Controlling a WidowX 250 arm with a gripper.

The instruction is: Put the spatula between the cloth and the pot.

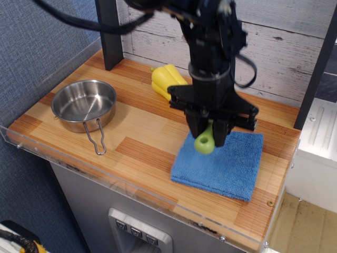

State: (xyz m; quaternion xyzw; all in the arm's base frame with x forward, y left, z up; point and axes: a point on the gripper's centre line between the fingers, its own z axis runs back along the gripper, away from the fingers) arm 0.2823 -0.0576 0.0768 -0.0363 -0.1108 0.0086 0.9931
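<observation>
The tool [209, 133] hangs above the worktop [142, 137] with its two dark fingers [196, 124] pressed in on the spatula [206, 140], pinching it by the lime-green handle. The handle's rounded end, with its hole, sticks out below the fingertips and points down and toward the front edge. The grey blade is hidden behind the tool and cannot be made out. The spatula is held clear of the surface and touches nothing else that can be seen.

Directly below the tool, and reaching to its right and toward the front, lies the cloth [226, 166], a blue square spread flat on the wood. Its far left corner sits just under the green handle end, and nothing rests on it.

Well off to the left of the tool stands the pot [83, 104], a shallow shiny pan near the left front part of the worktop. Its thin wire handle [95, 138] lies flat, pointing toward the front edge. A bare stretch of wood separates the pot from the cloth.

Behind the tool and a little to its left sits a yellow pepper [166, 80], partly covered by the arm [210, 42], which rises from the tool toward the plank wall.
</observation>
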